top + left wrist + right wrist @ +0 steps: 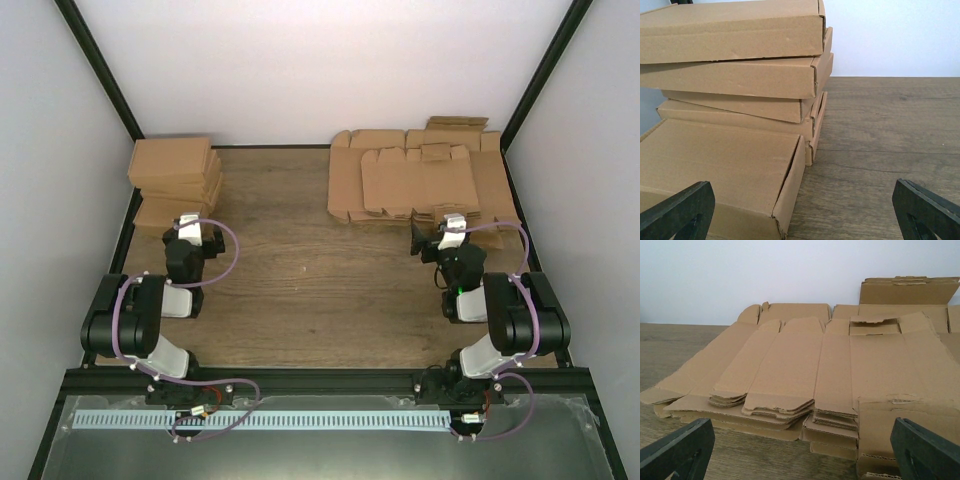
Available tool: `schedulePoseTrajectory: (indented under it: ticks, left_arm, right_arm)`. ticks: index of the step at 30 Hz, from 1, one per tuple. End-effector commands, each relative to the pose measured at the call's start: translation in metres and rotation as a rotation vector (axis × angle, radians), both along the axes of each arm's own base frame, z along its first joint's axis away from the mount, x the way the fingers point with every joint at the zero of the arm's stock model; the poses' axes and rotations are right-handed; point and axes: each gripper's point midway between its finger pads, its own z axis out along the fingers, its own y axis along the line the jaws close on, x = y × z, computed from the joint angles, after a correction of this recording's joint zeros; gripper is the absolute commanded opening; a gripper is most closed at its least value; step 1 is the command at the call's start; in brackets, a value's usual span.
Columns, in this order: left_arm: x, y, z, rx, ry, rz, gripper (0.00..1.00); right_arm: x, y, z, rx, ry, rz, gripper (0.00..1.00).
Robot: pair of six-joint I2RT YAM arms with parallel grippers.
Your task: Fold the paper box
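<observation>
No single paper box lies apart on the table; I cannot pick one out from the pile. My left gripper [192, 228] is open and empty, low over the wood, facing a stack of folded brown boxes [175, 185]. In the left wrist view the stack [730, 75] fills the left side, and my left gripper [802, 220] has its jaws wide apart. My right gripper [445, 230] is open and empty, just in front of a pile of flat cardboard sheets [420, 180]. In the right wrist view the pile [805, 365] lies straight ahead of my right gripper [800, 455].
The wooden table [310, 290] lies between the two arms. White walls and a black frame [100, 70] close in the back and sides. One folded-up sheet [907, 290] stands at the back right of the pile.
</observation>
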Motion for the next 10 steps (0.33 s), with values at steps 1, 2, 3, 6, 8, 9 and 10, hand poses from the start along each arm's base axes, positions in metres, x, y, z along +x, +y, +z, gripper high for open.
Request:
schedulePoseTrajectory:
  ticks: [1, 2, 3, 6, 8, 9, 10]
  left_arm:
    - [0.0050, -0.0020, 0.0132, -0.003, -0.054, -0.018, 1.00]
    - [0.0050, -0.0020, 0.0135, -0.004, -0.054, -0.018, 1.00]
    - [0.0050, -0.0020, 0.0135, -0.003, -0.054, -0.018, 1.00]
    - [0.0050, -0.0017, 0.0132, -0.003, -0.053, -0.017, 1.00]
    - [0.0049, -0.0016, 0.0136, -0.003, -0.054, -0.016, 1.00]
    - [0.0049, -0.0017, 0.0138, -0.003, -0.055, -0.017, 1.00]
    - [0.0050, -0.0021, 0.0130, -0.003, -0.053, -0.018, 1.00]
  right_arm:
    - [0.0068, -0.0057, 0.0135, -0.005, -0.046, -0.026, 1.00]
    - [0.0069, -0.0060, 0.0132, -0.006, -0.045, -0.028, 1.00]
    - [0.0069, -0.0057, 0.0130, -0.006, -0.044, -0.029, 1.00]
    - [0.0072, -0.0054, 0.0128, -0.007, -0.043, -0.029, 1.00]
    - [0.0074, -0.0055, 0.0127, -0.007, -0.043, -0.029, 1.00]
    - [0.0073, -0.0056, 0.0130, -0.007, -0.044, -0.030, 1.00]
    - [0.0070, -0.0058, 0.0130, -0.008, -0.044, -0.031, 1.00]
